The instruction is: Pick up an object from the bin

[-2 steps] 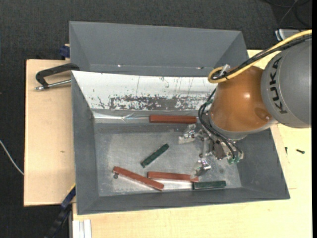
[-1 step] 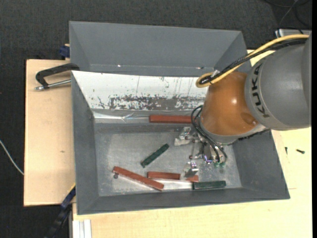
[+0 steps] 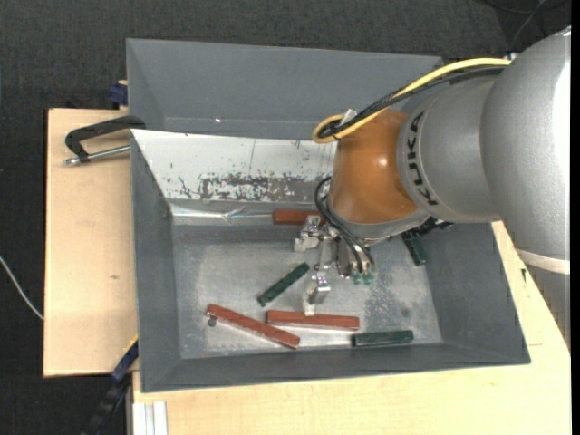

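Observation:
My gripper [image 3: 320, 279] hangs low over the middle of the bin, just under the arm's orange cover. A dark green stick [image 3: 284, 283] lies slanted right beside it on the left. Directly in front of it a red-brown stick [image 3: 313, 319] lies flat on the bin floor, and the gripper's lowest metal part reaches down to just above that stick. I see nothing held in the gripper.
A longer red-brown stick [image 3: 252, 325] lies slanted at the front left. Another dark green stick [image 3: 382, 338] rests by the front wall. A short red-brown piece [image 3: 292, 216] sits at the back wall, and a green stick [image 3: 414, 246] shows partly under the arm at right.

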`<move>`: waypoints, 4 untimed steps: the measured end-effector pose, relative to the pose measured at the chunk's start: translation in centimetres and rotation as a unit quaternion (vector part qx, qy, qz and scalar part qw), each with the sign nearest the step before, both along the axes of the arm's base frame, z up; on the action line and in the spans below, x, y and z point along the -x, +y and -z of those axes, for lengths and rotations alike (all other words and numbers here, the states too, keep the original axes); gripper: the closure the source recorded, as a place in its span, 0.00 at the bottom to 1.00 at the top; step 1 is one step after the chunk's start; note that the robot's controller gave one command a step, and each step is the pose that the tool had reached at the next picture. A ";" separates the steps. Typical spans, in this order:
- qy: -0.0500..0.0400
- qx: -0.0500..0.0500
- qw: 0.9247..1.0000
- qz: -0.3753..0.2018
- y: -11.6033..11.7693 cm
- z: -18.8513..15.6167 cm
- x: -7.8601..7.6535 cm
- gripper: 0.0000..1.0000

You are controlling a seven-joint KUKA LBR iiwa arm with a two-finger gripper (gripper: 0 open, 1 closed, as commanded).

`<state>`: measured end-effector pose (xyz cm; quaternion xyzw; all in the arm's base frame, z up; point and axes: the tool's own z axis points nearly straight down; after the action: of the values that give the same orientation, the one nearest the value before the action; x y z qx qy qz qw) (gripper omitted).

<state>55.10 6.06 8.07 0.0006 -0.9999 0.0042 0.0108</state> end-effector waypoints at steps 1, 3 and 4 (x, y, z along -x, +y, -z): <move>0.000 0.000 1.000 0.000 0.0 0.0 0.0 1.00; -0.014 -0.004 0.985 0.172 2.6 -0.6 -2.0 1.00; -0.014 -0.003 0.979 0.205 2.8 -0.9 -2.8 1.00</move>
<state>57.92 8.87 9.00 -0.2043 -0.9789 -0.0014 -0.0028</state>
